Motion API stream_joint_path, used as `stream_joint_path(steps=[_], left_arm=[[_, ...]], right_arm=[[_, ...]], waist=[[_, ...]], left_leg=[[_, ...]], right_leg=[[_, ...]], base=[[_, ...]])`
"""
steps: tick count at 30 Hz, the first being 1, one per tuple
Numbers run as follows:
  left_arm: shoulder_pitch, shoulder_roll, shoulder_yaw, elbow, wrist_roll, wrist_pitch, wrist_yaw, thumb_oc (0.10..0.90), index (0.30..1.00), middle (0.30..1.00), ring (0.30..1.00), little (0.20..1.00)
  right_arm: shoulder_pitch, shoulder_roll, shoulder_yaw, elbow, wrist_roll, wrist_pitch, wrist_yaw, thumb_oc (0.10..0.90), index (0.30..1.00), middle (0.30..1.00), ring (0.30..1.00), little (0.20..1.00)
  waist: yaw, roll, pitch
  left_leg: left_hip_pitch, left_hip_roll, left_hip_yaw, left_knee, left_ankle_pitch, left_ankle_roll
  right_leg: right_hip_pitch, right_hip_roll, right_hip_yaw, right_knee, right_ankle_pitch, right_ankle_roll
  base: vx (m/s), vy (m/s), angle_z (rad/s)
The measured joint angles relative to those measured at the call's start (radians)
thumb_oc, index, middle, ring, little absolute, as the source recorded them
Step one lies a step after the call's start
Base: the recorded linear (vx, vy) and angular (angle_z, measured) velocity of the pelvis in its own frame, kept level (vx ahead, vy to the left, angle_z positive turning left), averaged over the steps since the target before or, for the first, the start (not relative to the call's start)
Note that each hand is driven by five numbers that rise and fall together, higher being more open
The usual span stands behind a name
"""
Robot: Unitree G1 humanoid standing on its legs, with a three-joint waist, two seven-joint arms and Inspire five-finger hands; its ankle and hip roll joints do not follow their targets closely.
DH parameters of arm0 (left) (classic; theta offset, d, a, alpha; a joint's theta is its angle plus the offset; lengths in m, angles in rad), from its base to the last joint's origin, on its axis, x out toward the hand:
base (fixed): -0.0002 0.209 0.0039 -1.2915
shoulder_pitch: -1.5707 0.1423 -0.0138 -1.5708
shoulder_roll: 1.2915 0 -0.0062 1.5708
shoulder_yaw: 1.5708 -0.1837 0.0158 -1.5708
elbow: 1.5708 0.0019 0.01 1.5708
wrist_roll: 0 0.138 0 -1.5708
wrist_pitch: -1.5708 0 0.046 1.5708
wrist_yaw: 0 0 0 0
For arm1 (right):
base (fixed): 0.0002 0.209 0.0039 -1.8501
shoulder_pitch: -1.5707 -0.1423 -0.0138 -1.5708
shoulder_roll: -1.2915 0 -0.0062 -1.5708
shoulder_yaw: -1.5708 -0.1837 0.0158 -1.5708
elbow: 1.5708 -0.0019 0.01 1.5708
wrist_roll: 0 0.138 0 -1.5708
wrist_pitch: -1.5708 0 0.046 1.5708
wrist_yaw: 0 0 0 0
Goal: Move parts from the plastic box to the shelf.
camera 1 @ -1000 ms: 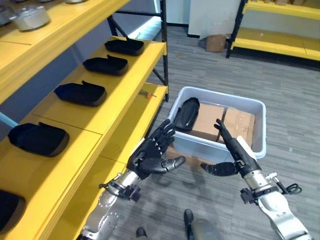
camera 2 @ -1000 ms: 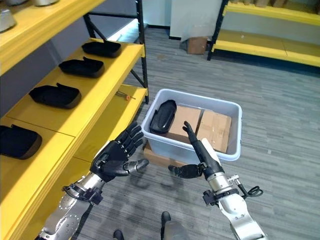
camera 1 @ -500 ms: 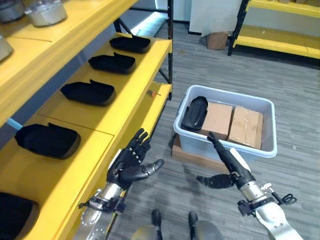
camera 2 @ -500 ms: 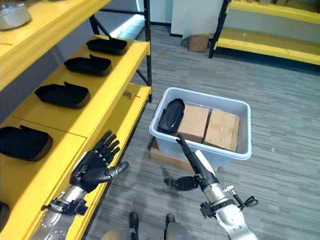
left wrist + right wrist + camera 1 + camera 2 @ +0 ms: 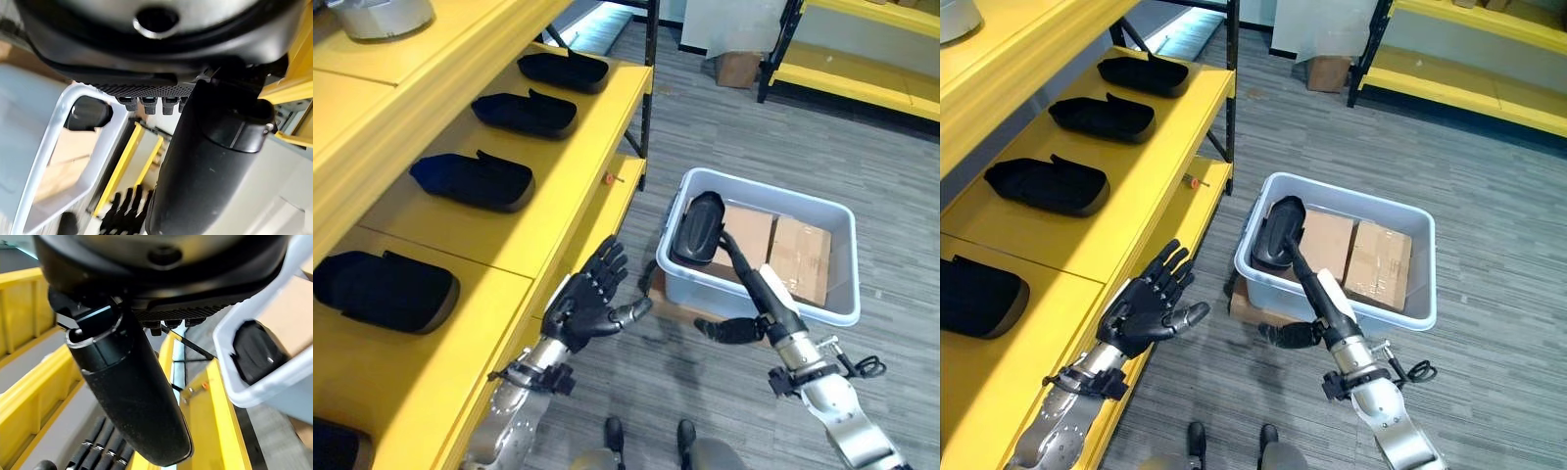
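While several black parts point(image 5: 475, 180) already lie in a row along the yellow shelf point(image 5: 558, 186) at the left of the frame, I count one more black part point(image 5: 697, 227) leaning against the left inner wall of the plastic box point(image 5: 837, 294) at centre right, on top of two cardboard boxes point(image 5: 773, 245) packed inside it. My right hand point(image 5: 754, 284) reaches from the lower right with fingers held straight, their tips at or just short of that part; nothing is gripped, and I cannot tell whether they touch it. My left hand point(image 5: 587, 304) hovers at lower centre between shelf and box, fingers spread wide and empty. As I read it, most of the job looks done: the shelf row is filling toward the lower left, where bare yellow board is free in front of the parts, and the remaining visible part has yet to be grasped, lifted out and carried across.
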Motion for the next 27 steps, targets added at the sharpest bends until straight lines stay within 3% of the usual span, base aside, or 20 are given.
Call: stream_joint_path(steps=[1,3,4,7,8,11,13,16,18,19,21,24,27], left_arm=[[0.008,0.001,-0.008,0.000,0.003,0.008,0.000,0.900,1.000,1.000,1.000,1.000],[0.033,0.010,-0.008,0.000,0.004,0.008,-0.005,0.900,1.000,1.000,1.000,1.000],[0.038,0.018,-0.006,0.002,0.010,0.008,-0.004,0.900,1.000,1.000,1.000,1.000],[0.038,0.043,0.005,0.012,0.017,0.008,0.003,0.900,1.000,1.000,1.000,1.000],[0.033,0.048,0.015,0.021,0.038,0.008,0.003,0.900,1.000,1.000,1.000,1.000],[0.024,0.044,0.005,0.060,0.041,0.007,-0.001,0.900,1.000,1.000,1.000,1.000],[0.039,0.042,-0.004,0.061,0.041,0.006,-0.021,0.900,1.000,1.000,1.000,1.000],[0.057,0.047,-0.031,0.058,0.043,0.004,-0.043,0.900,1.000,1.000,1.000,1.000],[0.069,0.062,-0.042,0.055,0.045,0.004,-0.053,0.900,1.000,1.000,1.000,1.000],[0.075,0.075,-0.040,0.051,0.045,0.004,-0.060,0.900,1.000,1.000,1.000,1.000],[0.085,0.048,-0.041,0.055,0.042,0.007,-0.059,0.900,1.000,1.000,1.000,1.000],[0.052,0.044,-0.040,0.045,0.042,0.007,-0.062,0.900,1.000,1.000,1.000,1.000],[0.049,0.044,-0.035,0.006,0.040,0.007,-0.061,0.900,1.000,1.000,1.000,1.000]], right_arm=[[0.003,0.004,0.001,0.003,0.000,0.000,-0.006,0.900,1.000,1.000,1.000,1.000],[0.010,0.008,0.001,0.005,-0.001,-0.004,-0.007,0.900,1.000,1.000,1.000,1.000],[0.014,0.008,-0.001,0.007,-0.001,-0.010,-0.008,0.900,1.000,1.000,1.000,1.000],[0.029,0.010,-0.005,0.011,0.002,-0.010,-0.019,0.900,1.000,1.000,1.000,1.000],[0.033,0.010,-0.006,0.014,0.005,-0.011,-0.019,0.900,1.000,1.000,1.000,1.000],[0.068,0.014,-0.007,0.014,0.026,-0.011,-0.006,0.900,1.000,1.000,1.000,1.000],[0.094,0.018,-0.008,0.018,0.044,-0.011,-0.006,0.900,1.000,1.000,1.000,1.000],[0.119,0.026,-0.009,0.038,0.043,-0.011,-0.009,0.900,1.000,1.000,1.000,1.000],[0.119,0.028,-0.001,0.066,0.043,-0.010,-0.009,0.900,1.000,1.000,1.000,1.000],[0.121,0.033,0.000,0.069,0.043,-0.009,-0.009,0.900,1.000,1.000,1.000,1.000],[0.041,0.018,-0.002,0.096,0.043,0.009,-0.021,0.900,1.000,1.000,1.000,1.000],[-0.015,-0.029,-0.017,0.092,0.043,0.011,-0.034,0.900,1.000,1.000,1.000,1.000],[-0.014,-0.039,-0.037,0.092,0.043,0.017,-0.042,0.900,1.000,1.000,1.000,1.000]], waist=[[-0.005,0.001,0.000],[-0.004,0.003,-0.011],[-0.004,0.006,-0.012],[-0.018,0.005,-0.014],[-0.025,0.005,-0.014],[-0.057,0.004,-0.014],[-0.074,0.002,-0.016],[-0.077,-0.004,-0.023],[-0.073,-0.029,-0.044],[-0.059,-0.055,-0.062],[-0.046,0.009,-0.070],[-0.062,0.020,-0.070],[-0.070,0.025,-0.069]], left_leg=[[0.022,-0.008,0.005,-0.008,-0.006,0.008],[0.032,-0.011,0.015,-0.016,-0.017,0.015],[0.031,-0.010,0.021,-0.022,-0.015,0.015],[0.029,-0.007,0.030,-0.030,-0.007,0.015],[0.032,-0.007,0.045,-0.040,-0.008,0.013],[0.070,-0.007,0.037,-0.057,-0.015,0.005],[0.102,-0.007,0.023,-0.064,-0.023,-0.006],[0.124,0.007,-0.028,-0.064,-0.044,-0.035],[0.132,0.013,-0.057,-0.064,-0.052,-0.076],[0.131,0.006,-0.064,-0.062,-0.060,-0.103],[0.129,0.107,-0.053,-0.051,-0.070,-0.137],[0.154,0.186,-0.025,-0.045,-0.054,-0.159],[0.161,0.213,-0.005,-0.046,-0.055,-0.159]], right_leg=[[-0.035,-0.013,-0.001,0.076,0.013,0.011],[-0.055,-0.031,-0.006,0.092,-0.010,0.012],[-0.049,-0.033,-0.026,0.038,-0.037,0.007],[-0.014,-0.033,-0.067,-0.182,-0.035,0.016],[-0.011,-0.042,-0.071,-0.361,0.008,0.029],[-0.011,-0.071,-0.060,-0.547,0.127,0.061],[-0.016,-0.095,-0.046,-0.575,0.174,0.070],[0.021,-0.112,-0.017,-0.568,0.187,0.059],[0.076,-0.110,-0.014,-0.568,0.185,0.060],[0.095,-0.109,0.002,-0.569,0.223,0.037],[0.090,-0.001,-0.001,-0.567,0.239,-0.024],[0.118,0.075,-0.033,-0.568,0.197,-0.061],[0.124,0.100,-0.045,-0.568,0.185,-0.079]], base=[[0.11,-0.021,-0.06],[0.07,-0.040,-0.19],[0.08,-0.067,-0.21],[0.14,-0.129,-0.17],[0.18,-0.167,-0.25],[0.13,-0.167,0.00],[0.11,-0.218,0.26],[0.09,-0.242,0.48],[0.06,-0.228,0.45],[0.09,-0.291,0.19],[0.14,-0.374,-0.10],[0.16,-0.379,-0.08],[0.11,-0.291,0.07]])
